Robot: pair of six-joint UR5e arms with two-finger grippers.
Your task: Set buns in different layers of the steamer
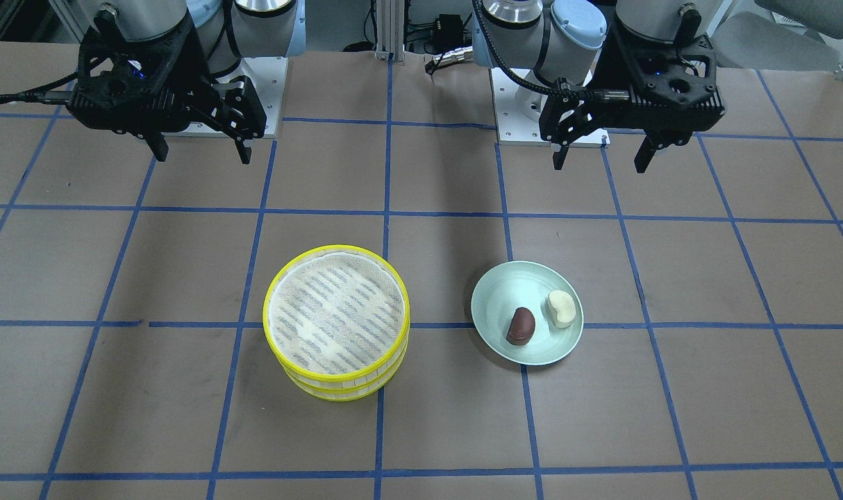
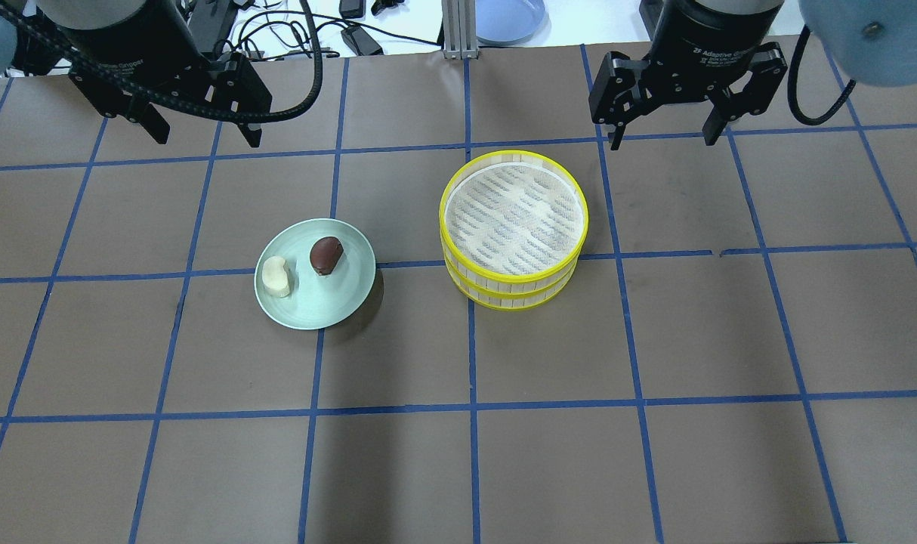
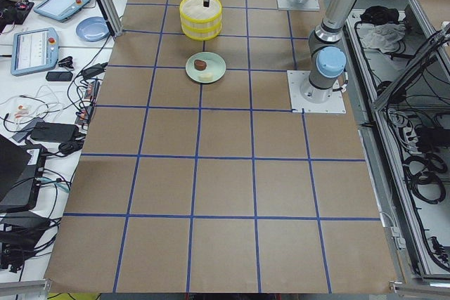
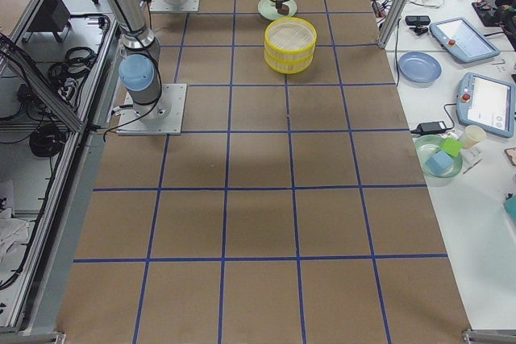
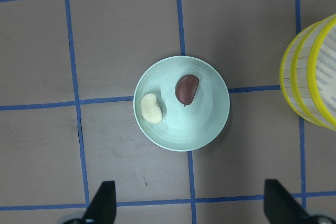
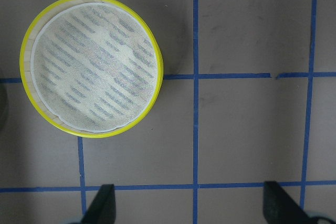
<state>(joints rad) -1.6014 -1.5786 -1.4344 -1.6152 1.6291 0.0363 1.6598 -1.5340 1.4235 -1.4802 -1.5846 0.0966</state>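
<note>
Both buns, the cream-white bun (image 2: 276,276) and the reddish-brown bun (image 2: 326,255), lie just apart on the green plate (image 2: 343,298) beside the stacked steamer layers (image 2: 515,293) on the table (image 2: 202,468), while the left tool (image 2: 207,140) and right tool (image 2: 663,142) hang above, fingers spread wide.

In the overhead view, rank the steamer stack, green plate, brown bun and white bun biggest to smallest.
1. steamer stack
2. green plate, somewhat smaller
3. brown bun and white bun: too alike to rank, both far smaller than the plate
</note>
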